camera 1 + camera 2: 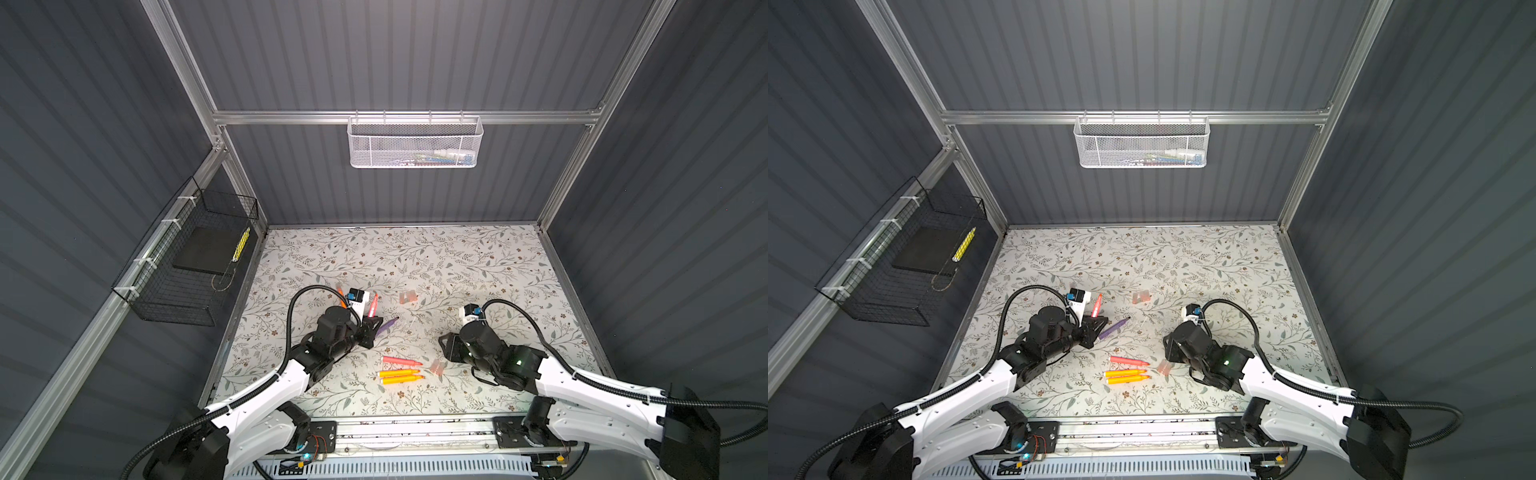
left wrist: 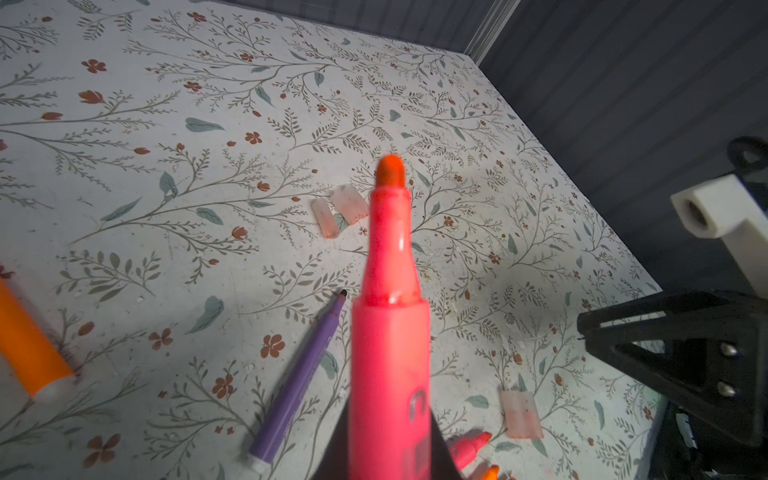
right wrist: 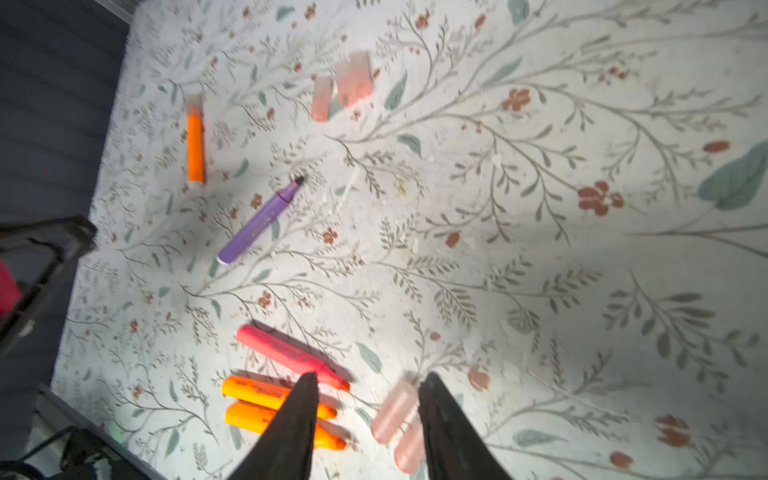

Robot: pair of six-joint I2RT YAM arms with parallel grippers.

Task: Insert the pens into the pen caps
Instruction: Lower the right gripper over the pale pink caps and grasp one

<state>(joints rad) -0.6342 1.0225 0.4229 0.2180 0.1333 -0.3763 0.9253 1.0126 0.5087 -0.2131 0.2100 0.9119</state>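
Observation:
My left gripper (image 1: 371, 323) (image 2: 390, 449) is shut on a pink pen (image 1: 374, 306) (image 2: 390, 332), held above the table with its orange tip up and uncapped. A purple pen (image 1: 387, 324) (image 3: 259, 222) lies just beside it. An orange pen (image 3: 195, 145) lies behind the left arm. Near the front, a pink pen (image 1: 401, 360) and two orange pens (image 1: 401, 375) lie side by side. My right gripper (image 1: 446, 347) (image 3: 370, 376) is open, low over two pen caps (image 1: 435, 368) (image 3: 395, 411) lying together by one fingertip. Two more pen caps (image 1: 407, 297) (image 2: 340, 208) lie mid-table.
A white mesh basket (image 1: 415, 145) hangs on the back wall and a black wire basket (image 1: 187, 266) on the left wall. Grey walls enclose the floral table (image 1: 478, 266) on three sides. A metal rail (image 1: 415, 432) runs along its front edge.

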